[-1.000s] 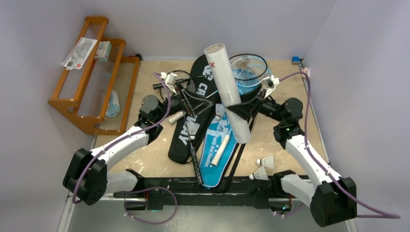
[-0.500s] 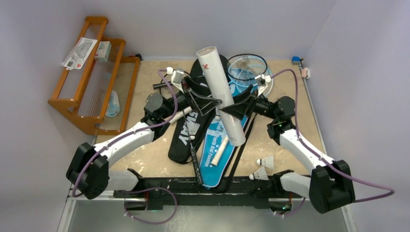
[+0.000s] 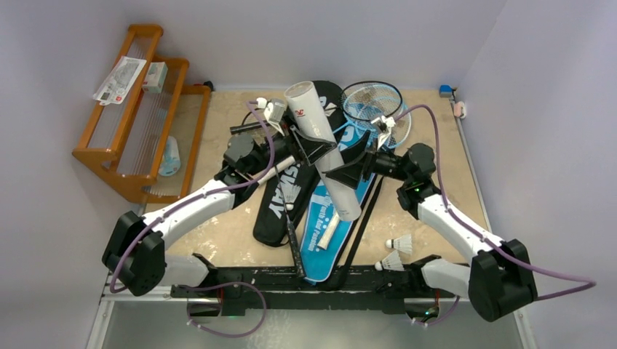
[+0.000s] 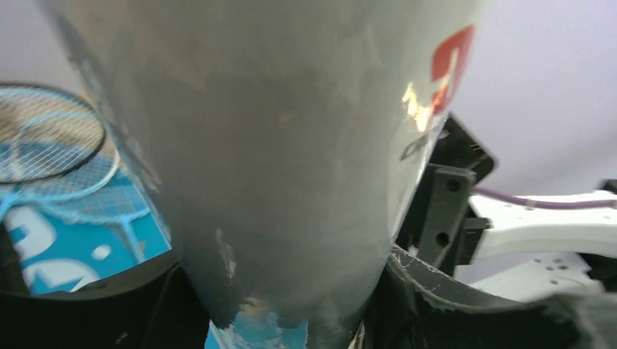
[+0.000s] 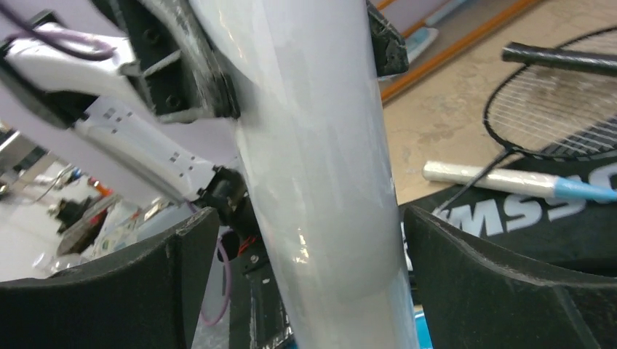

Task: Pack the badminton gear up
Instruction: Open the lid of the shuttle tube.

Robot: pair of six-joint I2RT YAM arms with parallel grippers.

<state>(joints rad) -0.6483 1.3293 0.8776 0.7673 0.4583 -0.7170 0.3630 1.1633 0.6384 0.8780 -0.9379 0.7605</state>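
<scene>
Top external view has one white tube (image 3: 307, 109) slanting across the middle of the pile, lifted off the covers, with both arms meeting at its middle. The left pincer (image 3: 314, 149) pinches the tube; the left wrist view shows its fingers (image 4: 451, 305) pressed against both sides. Just below that grip the right pincer (image 3: 348, 171) stands spread around the tube, and the right wrist view shows a thin gap at each finger (image 5: 502, 291).

Under the tube lie two racket-shaped covers: a black cover (image 3: 271, 211) on its left and a blue cover (image 3: 320, 251) beneath its near end. Three shuttlecocks show: one (image 3: 291, 193) on the black cover left of the tube, and two (image 3: 399, 243) (image 3: 391, 262) on bare desk (image 3: 436, 167) right of the tube's near end. A black racket (image 3: 295, 243) runs across the black cover, its handle between the covers' near ends. Right of the tube's far end, a black-rimmed racket head (image 3: 371, 98) overlaps a light-blue racket (image 3: 399, 131). The arms cover enough of the pile that the full racket count cannot be told.

Left of the tube, an orange rack (image 3: 138, 109) stands at the desk's edge, with a bare strip between it and the black cover. Right of the tube there is wider open desk up to the wall. The blue cover and the black racket's handle reach the near edge by the arm bases.
</scene>
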